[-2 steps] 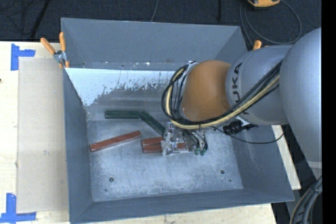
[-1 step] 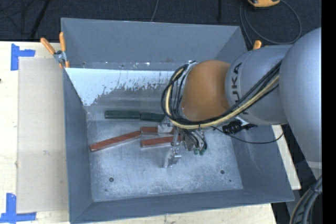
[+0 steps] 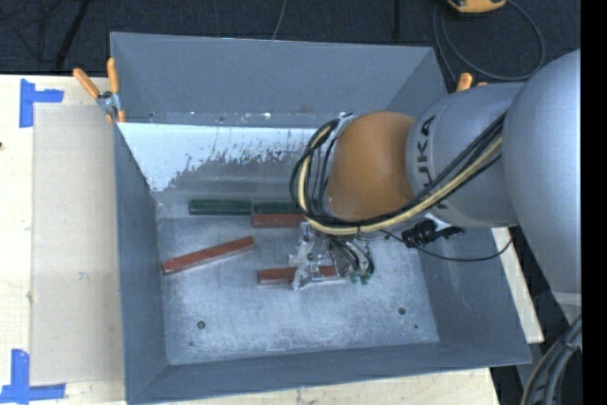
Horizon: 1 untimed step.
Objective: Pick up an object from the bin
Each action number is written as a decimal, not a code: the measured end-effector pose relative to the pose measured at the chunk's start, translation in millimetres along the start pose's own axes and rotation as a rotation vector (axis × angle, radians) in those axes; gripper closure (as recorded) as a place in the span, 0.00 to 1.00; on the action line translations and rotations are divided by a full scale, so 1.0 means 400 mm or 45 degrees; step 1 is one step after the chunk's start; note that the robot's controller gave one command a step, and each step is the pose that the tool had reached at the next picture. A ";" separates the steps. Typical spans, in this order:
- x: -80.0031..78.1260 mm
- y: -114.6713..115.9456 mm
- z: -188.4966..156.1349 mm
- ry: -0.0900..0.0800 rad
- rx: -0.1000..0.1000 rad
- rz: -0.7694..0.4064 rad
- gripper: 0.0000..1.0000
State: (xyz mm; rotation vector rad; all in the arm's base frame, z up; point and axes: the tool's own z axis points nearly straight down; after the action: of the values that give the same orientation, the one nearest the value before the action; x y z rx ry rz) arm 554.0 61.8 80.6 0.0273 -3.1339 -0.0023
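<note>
My gripper (image 3: 313, 272) is down on the bin floor near the middle, under the orange wrist cover. Its fingers sit at the right end of a short reddish-brown bar (image 3: 277, 276) that lies flat on the floor. Whether the bar is between the fingers I cannot tell. A longer reddish-brown bar (image 3: 208, 255) lies tilted to the left of it. Behind the gripper another reddish-brown bar (image 3: 276, 220) lies against a dark green bar (image 3: 221, 207) near the back wall.
The arm and its orange cover hang over the right half of the bin, with cables looping round the wrist. The bin's sloped walls close in on all sides.
</note>
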 end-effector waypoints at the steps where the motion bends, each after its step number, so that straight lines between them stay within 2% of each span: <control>1: 0.000 0.000 0.000 -0.001 0.000 0.001 1.00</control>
State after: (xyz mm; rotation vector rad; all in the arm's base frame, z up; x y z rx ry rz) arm 554.1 61.8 80.7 0.0263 -3.1345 -0.0025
